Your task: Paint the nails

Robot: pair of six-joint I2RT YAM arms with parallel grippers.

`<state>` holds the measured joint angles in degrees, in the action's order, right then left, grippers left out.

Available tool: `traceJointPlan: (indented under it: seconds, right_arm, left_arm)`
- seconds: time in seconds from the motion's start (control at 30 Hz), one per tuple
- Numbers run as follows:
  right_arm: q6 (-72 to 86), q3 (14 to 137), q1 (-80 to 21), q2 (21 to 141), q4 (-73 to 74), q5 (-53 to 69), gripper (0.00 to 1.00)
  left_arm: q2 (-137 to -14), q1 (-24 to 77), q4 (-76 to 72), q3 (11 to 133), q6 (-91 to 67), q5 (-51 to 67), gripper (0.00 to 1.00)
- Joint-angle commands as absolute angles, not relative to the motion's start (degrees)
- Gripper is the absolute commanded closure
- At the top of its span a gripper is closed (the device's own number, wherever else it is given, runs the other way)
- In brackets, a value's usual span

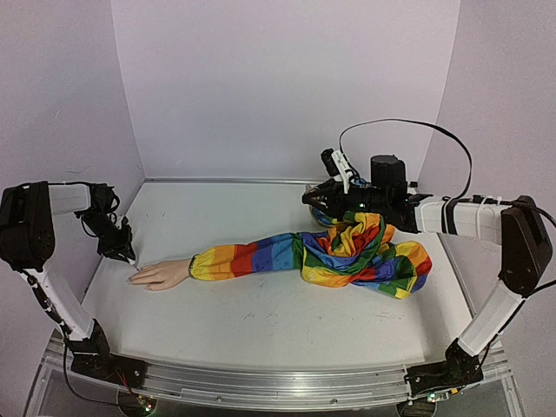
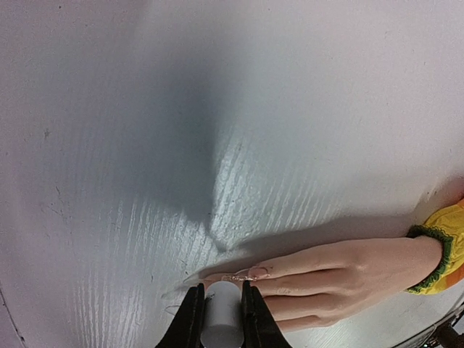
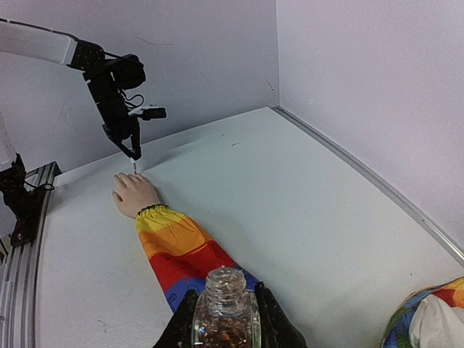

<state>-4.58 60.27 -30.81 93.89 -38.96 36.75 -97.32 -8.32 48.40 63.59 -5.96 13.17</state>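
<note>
The pale mannequin hand (image 1: 162,274) lies flat on the table at the end of a rainbow-striped sleeve (image 1: 287,254). In the left wrist view the hand (image 2: 341,272) shows long fingers; one nail (image 2: 255,273) carries glittery polish. My left gripper (image 2: 220,308) is shut on a white brush cap (image 2: 222,319), right above the fingertips. In the top view the left gripper (image 1: 122,250) hangs just beyond the fingertips. My right gripper (image 3: 225,319) is shut on a small open glass bottle (image 3: 225,312) of glitter polish, held above the sleeve; it shows at the back right (image 1: 323,199).
The sleeve's far end bunches in a heap (image 1: 369,252) under the right arm. Lilac walls enclose the table on three sides. A metal rail (image 1: 261,387) runs along the near edge.
</note>
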Motion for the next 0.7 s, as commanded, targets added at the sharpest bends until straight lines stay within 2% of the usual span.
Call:
traceJointPlan:
  seconds: [0.0,0.23,0.47,0.67]
  right_arm:
    - [-4.8,63.1,-30.6,94.0,-41.4,38.4,1.0]
    - [-4.8,63.4,-30.6,94.4,-41.2,38.4,1.0]
    - [-4.8,63.6,-30.6,94.8,-41.1,38.7,1.0]
    - [-4.9,63.2,-30.6,94.5,-41.1,38.5,1.0]
  left_arm:
    - [-95.1,-8.6,48.3,63.6,-5.7,11.4,1.0]
    - [-92.6,-8.7,47.0,63.2,-6.0,13.5,1.0]
    - [-92.0,-8.6,44.9,62.7,-5.6,20.4,1.0]
    - [-93.3,-8.6,45.0,62.9,-5.7,20.5,1.0]
